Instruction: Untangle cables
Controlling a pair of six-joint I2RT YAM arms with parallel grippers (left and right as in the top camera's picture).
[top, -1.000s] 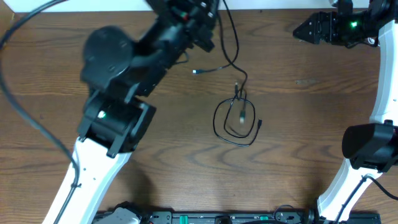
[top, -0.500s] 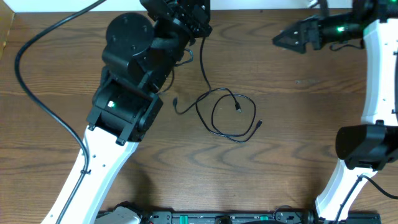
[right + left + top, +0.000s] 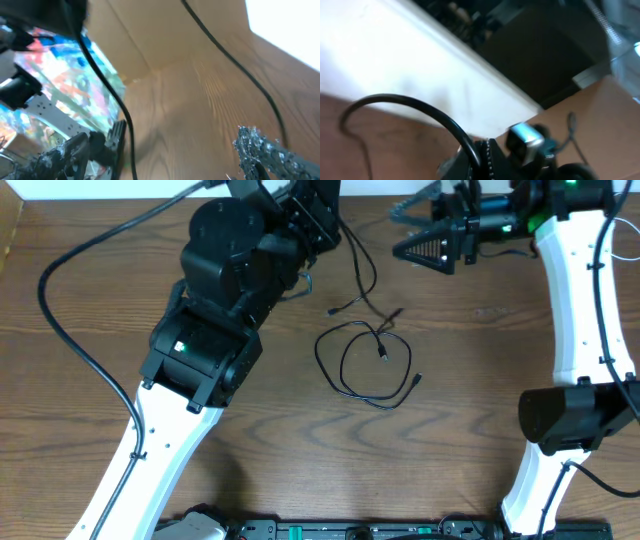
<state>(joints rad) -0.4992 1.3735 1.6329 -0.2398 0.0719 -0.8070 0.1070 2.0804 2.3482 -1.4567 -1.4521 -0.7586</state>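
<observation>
Overhead view: black cable [image 3: 345, 375] lies near the middle of the wooden table [image 3: 480, 440], coiled in a loose loop with strands crossing on its upper side; one small plug [image 3: 385, 355] rests inside the loop; another plug [image 3: 416, 380] lies at the loop's right edge; just above the loop a loose end [image 3: 333, 310] points left and a second end [image 3: 397, 312] points right; whether this is one cord or several cannot be told. Two strands run from near the loop toward the far edge of the table and end at the left gripper [image 3: 325, 220]; its jaws are pressed together, clamped on those strands as far as this view shows. Left wrist view is blurred; a dark cord arcs down toward the fingers; the grip itself is not discernible there. Right gripper [image 3: 392, 230] hangs near the far edge, to the right of the rising strands and apart from them; jaws spread wide, nothing between them. Right wrist view is blurred; the fingers [image 3: 260, 150] stand apart at the bottom corners; black cords cross the wood beyond them.
</observation>
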